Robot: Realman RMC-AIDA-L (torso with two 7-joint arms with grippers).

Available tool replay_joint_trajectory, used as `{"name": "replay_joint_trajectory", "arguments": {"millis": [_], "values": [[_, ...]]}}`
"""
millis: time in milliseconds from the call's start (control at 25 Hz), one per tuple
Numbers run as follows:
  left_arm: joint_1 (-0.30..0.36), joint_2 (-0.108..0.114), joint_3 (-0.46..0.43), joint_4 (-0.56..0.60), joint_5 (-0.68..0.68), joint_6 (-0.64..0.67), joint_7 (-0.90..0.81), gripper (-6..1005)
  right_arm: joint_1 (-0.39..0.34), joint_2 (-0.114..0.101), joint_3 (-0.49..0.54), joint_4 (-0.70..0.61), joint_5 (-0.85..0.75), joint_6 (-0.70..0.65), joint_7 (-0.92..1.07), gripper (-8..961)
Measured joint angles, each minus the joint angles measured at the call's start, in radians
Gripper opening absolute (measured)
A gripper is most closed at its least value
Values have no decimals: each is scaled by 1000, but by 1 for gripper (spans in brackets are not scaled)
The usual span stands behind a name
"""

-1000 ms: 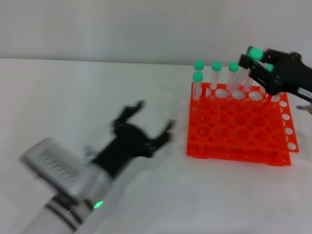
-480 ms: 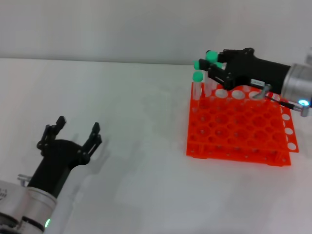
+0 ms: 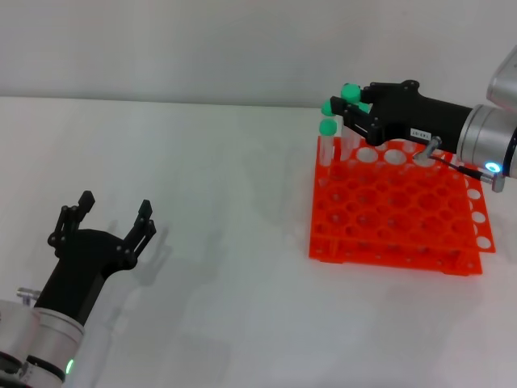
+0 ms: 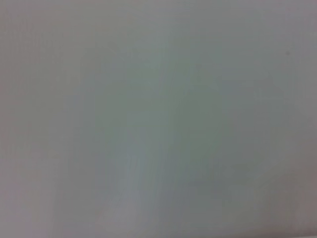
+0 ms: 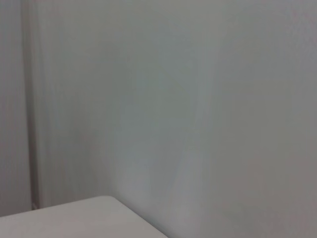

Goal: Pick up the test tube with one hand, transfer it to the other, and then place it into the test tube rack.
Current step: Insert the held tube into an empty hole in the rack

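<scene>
The orange-red test tube rack (image 3: 388, 218) lies on the white table at the right. My right gripper (image 3: 350, 115), on the blue-lit arm, hovers over the rack's back left corner, shut on a green-capped test tube (image 3: 350, 93) held roughly upright. Two other green-capped tubes (image 3: 327, 129) stand in the rack's back left holes just beside it; any further tubes are hidden behind the gripper. My left gripper (image 3: 113, 212), on the green-lit arm, is open and empty, low over the table at the front left, far from the rack. Neither wrist view shows a tube or the rack.
The white table (image 3: 226, 186) stretches between the two arms, with a pale wall behind it. The right wrist view shows only the wall and a table corner (image 5: 74, 218). The left wrist view shows a plain pale surface.
My left arm has pulled back from the table's middle to the front left, its gripper open. My right gripper has carried the tube leftward along the rack's back row and then held still.
</scene>
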Motion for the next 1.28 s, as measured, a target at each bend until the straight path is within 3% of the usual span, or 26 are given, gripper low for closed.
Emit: {"name": "replay_joint_trajectory", "arguments": {"millis": [1280], "values": [[-14, 2, 1, -8, -1, 2, 0, 866, -1, 0, -64, 76, 42, -119, 0, 297]]}}
